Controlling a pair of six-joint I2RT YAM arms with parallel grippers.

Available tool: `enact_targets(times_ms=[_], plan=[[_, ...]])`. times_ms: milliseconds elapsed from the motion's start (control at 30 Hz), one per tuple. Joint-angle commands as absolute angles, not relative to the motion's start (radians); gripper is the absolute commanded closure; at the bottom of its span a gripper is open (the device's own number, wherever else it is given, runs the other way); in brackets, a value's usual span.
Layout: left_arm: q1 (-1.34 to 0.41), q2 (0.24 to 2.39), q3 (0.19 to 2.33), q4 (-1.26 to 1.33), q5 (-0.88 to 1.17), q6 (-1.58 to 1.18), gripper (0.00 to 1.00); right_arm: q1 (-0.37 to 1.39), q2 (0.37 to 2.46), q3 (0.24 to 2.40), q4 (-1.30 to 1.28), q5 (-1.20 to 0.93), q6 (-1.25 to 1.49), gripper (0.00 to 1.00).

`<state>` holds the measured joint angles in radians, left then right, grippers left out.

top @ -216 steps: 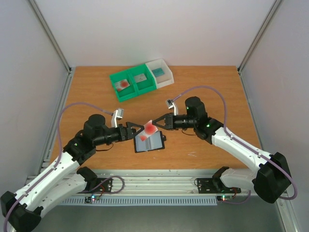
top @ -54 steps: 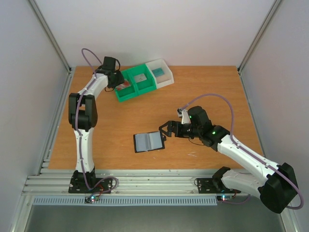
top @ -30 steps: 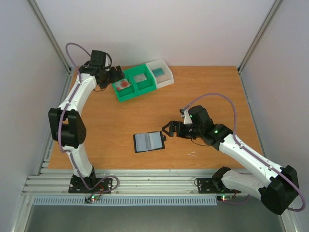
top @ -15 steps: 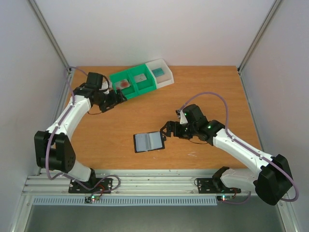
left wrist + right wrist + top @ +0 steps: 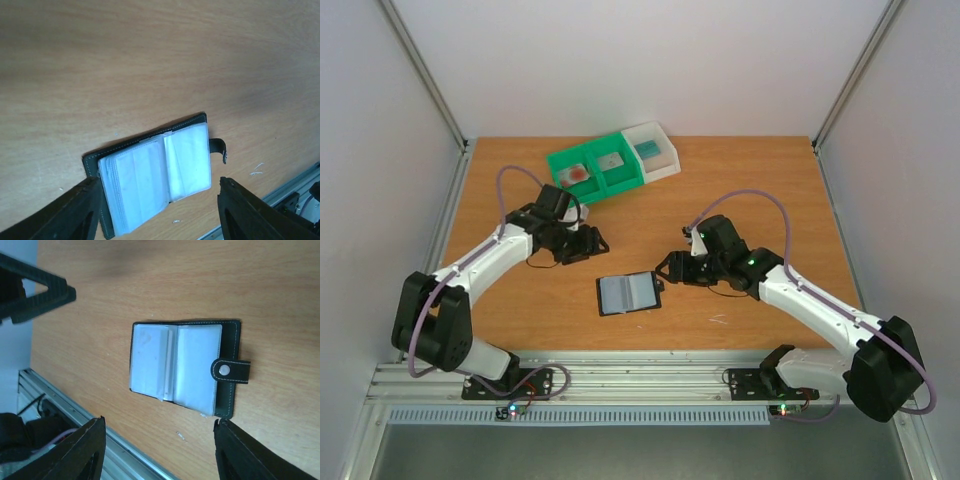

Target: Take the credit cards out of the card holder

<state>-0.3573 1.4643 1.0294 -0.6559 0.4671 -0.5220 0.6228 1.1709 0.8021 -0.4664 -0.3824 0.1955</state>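
The card holder (image 5: 628,292) lies open.
Wide-open left gripper (image 5: 588,245) and right gripper (image 5: 666,268) flank it; credit card (image 5: 577,174) in green bin (image 5: 595,193) behind.

The card holder (image 5: 628,293) is a black bifold. It lies open and flat near the middle of the bench (image 5: 740,180), pale grey-blue sleeves up, snap tab projecting from its right edge. Credit cards (image 5: 576,174): one whitish with a red blotch lies flat in the green bin's (image 5: 605,190) left compartment, and one pale grey in the middle compartment.

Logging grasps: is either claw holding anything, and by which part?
Nothing is held: the left claw and right claw are open, off the card holder.
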Motion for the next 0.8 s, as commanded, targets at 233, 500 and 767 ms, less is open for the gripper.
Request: enact_targets(times_ms=[233, 500, 767], plan=[[-0.377, 1.488, 0.890, -0.482, 0.478, -0.558, 0.43, 0.630, 1.272, 0.791, -0.376, -0.425, 0.197, 0.54], [-0.383, 1.486, 0.781, -0.389, 0.515, -0.592, 0.51, 0.671, 1.375, 0.798, -0.298, -0.450, 0.216, 0.59], [-0.397, 1.555, 0.704, -0.232, 0.595, -0.651, 0.54, 0.731, 1.495, 0.841, -0.249, -0.429, 0.228, 0.62]])
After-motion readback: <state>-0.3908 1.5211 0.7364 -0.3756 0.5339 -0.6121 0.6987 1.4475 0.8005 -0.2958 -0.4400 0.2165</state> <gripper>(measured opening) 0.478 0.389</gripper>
